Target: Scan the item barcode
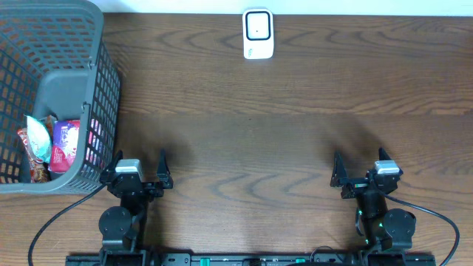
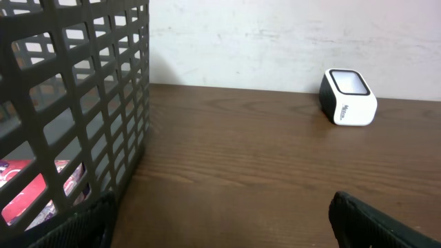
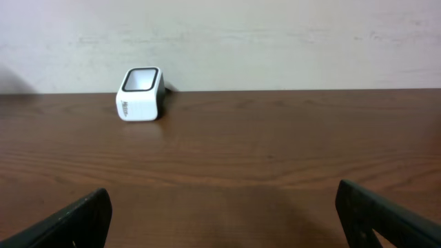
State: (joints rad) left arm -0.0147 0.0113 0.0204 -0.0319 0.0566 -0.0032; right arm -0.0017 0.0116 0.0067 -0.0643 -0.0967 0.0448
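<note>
While left pincer (image 1: pixel 139 164) and right pincer (image 1: pixel 360 165) idle spread and empty, left should dip into basket (image 1: pixel 108 96), pinch one packet (image 1: pixel 65 142) squarely.

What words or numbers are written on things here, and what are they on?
No text can be read clearly.
White scanner: small dark logo on its side, too blurred to read.
Purple packet in the basket: print too small to read.
Red packet beside it: print too small to read.
</note>
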